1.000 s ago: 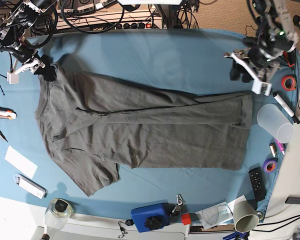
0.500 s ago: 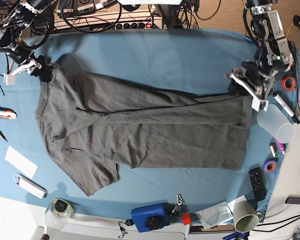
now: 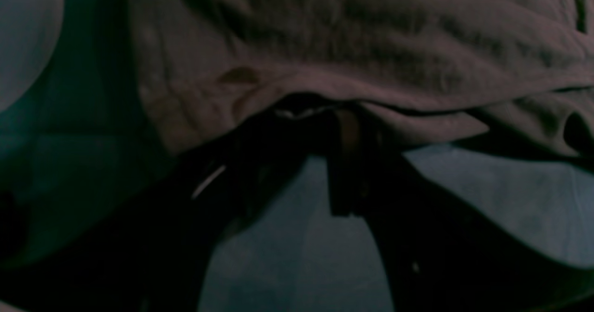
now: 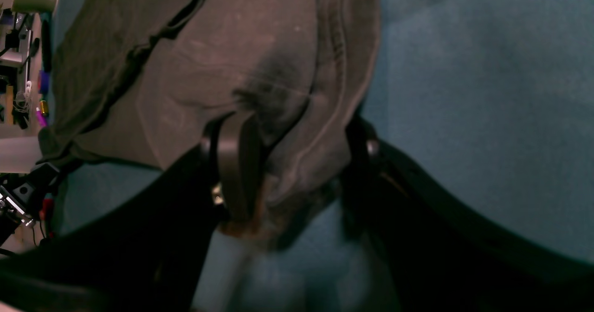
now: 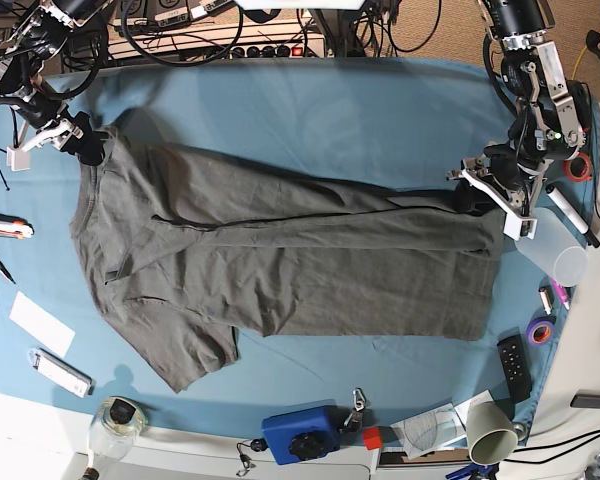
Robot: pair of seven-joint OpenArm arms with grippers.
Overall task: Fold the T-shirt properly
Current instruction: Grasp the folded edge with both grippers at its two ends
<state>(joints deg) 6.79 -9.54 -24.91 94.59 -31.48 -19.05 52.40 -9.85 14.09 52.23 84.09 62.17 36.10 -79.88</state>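
Since a second ago, the left gripper (image 5: pixel 488 202) has come down from above the cloth to the hem corner of the T-shirt (image 5: pixel 280 250) at the base view's right, while at that view's left the right gripper (image 5: pixel 65 135) has barely shifted at the shoulder corner. Starting from that left side, the right gripper's jaws stand apart around a bunched fold of the shoulder seam: in its wrist view one finger (image 4: pixel 234 172) lies on top of the fabric and the other sits beside the fold's outer edge, so the cloth is between them but not pinched tight. The T-shirt lies spread lengthwise across the blue table cloth (image 5: pixel 310 110), neck and sleeves toward the left, one long side already folded inward along its length, hem toward the right. At the hem, the left gripper's jaws are also apart, their dark tips tucked at the edge of the fabric (image 3: pixel 352 61), which drapes over them; whether they press on it cannot be told. A translucent cup (image 5: pixel 555 245) stands just beside that corner.
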